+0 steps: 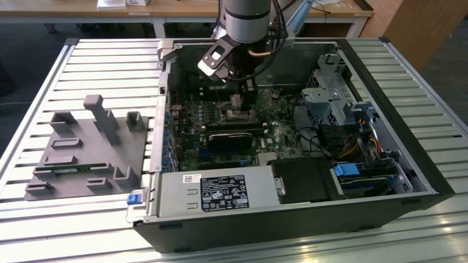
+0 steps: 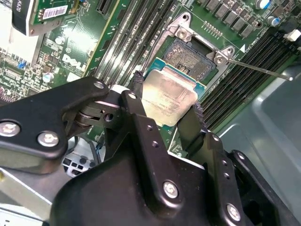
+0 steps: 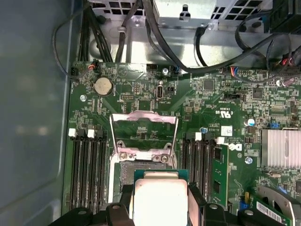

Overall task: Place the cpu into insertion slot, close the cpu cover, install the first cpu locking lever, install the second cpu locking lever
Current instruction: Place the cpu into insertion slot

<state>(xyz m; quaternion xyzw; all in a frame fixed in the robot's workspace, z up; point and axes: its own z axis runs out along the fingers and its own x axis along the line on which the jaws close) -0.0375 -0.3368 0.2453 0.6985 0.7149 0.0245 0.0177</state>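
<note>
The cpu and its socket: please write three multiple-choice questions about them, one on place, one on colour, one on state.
1. Where is the cpu?
A. seated flat in the slot, released
B. held in the hand at the insertion slot, not yet in it
C. under a closed cover

2. What colour is the cpu's top?
A. silvery grey
B. blue
C. black

3. How is the cpu cover?
A. closed
B. swung open
C. taken away

Key: 1 B, the fingers grip two of its edges; 2 A, its metal top shows in both wrist views; 3 B, the frame is lifted and the pin field is bare.
</note>
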